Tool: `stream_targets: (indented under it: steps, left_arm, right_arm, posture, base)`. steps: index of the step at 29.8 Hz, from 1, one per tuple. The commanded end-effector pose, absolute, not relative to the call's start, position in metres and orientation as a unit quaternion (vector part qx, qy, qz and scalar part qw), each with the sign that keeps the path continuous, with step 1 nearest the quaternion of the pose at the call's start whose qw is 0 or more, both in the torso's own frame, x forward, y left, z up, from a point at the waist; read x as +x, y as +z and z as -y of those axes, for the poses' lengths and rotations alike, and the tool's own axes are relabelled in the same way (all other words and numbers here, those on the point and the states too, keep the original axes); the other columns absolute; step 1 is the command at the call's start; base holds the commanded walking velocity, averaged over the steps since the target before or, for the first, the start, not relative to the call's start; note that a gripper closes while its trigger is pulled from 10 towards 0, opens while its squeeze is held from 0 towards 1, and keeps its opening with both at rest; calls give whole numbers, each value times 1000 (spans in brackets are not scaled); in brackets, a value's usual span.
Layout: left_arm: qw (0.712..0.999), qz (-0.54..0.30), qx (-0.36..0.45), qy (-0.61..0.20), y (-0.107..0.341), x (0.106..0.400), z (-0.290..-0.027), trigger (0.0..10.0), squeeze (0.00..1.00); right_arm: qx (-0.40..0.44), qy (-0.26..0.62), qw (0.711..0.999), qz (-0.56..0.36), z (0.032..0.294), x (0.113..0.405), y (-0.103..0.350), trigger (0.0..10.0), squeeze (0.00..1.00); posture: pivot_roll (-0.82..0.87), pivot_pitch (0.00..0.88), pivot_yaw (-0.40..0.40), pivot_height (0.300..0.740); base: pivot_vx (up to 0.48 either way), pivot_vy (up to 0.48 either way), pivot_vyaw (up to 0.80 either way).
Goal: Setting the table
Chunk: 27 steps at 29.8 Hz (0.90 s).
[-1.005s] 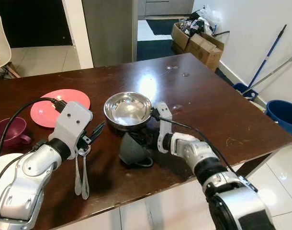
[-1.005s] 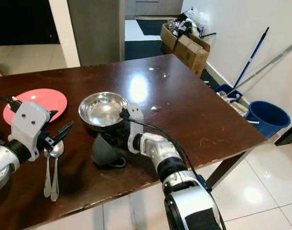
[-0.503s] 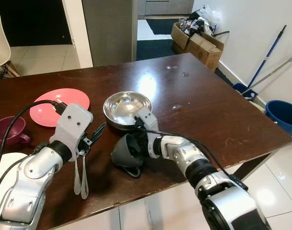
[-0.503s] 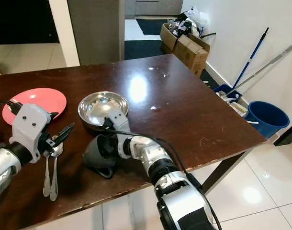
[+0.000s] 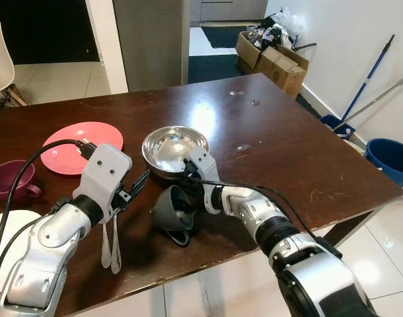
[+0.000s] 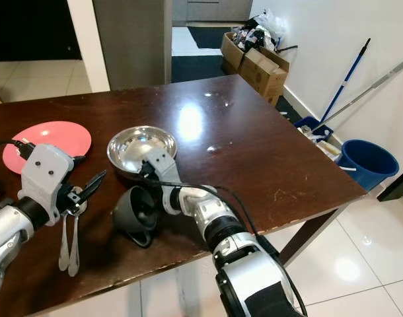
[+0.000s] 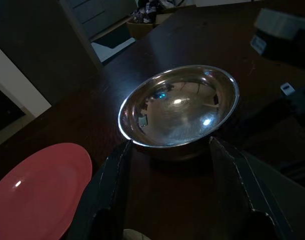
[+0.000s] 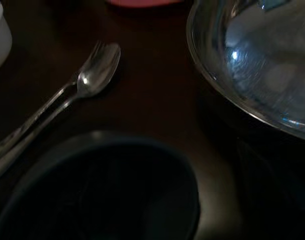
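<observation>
Tabletop [image 5: 267, 132], right gripper [image 5: 188, 195] on cup [image 5: 172, 212]

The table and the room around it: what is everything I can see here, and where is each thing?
Table: one, dark brown wood.
Steel bowl: one, silver, table middle.
Cup: one, dark grey, tipped on its side before the bowl.
Plate: one, pink, left of the bowl.
Mug: one, purple, far left.
Spoon and fork: silver, near edge.
Bucket: one, blue, floor right.
Cardboard boxes: brown, by the wall.
Left gripper: open, above the cutlery.
Right gripper: at the cup.

Two silver jointed arms, black cables, black-fingered left claw [image 5: 137, 185].
</observation>
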<state>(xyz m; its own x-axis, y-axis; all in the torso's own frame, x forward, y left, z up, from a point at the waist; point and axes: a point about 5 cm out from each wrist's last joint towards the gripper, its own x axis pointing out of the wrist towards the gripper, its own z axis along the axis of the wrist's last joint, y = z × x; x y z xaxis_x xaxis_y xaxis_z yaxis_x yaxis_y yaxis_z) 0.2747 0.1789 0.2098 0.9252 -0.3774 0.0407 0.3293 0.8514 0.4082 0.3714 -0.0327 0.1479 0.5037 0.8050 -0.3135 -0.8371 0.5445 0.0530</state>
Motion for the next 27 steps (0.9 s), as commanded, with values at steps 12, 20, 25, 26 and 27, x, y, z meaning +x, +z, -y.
stream_targets:
  steps: [12, 20, 25, 26, 27]
  left_arm:
    - [960, 55, 201, -186, 208, 274, -177, 10000, 0]
    - [961, 54, 200, -185, 207, 273, -177, 10000, 0]
    - [961, 53, 199, -185, 206, 274, -177, 10000, 0]
    - [961, 53, 199, -185, 206, 274, -177, 10000, 0]
    - [961, 53, 198, -186, 206, 274, -177, 10000, 0]
  right_arm:
    - [-55, 547, 828, -109, -12, 360, 166, 10000, 0]
    - [-72, 570, 811, -113, -23, 352, 159, 10000, 0]
    - [-78, 570, 809, -119, -15, 351, 154, 10000, 0]
    - [-78, 570, 809, -119, -15, 351, 154, 10000, 0]
    - [-78, 569, 810, -119, -13, 352, 154, 10000, 0]
  posture:
    - [102, 53, 16, 740]
    - [103, 57, 14, 740]
    - [90, 57, 17, 740]
    - [90, 57, 17, 740]
    - [86, 57, 19, 740]
  base:
    - [0, 0, 0]
    - [0, 0, 0]
    - [0, 0, 0]
    - [0, 0, 0]
    - [0, 0, 0]
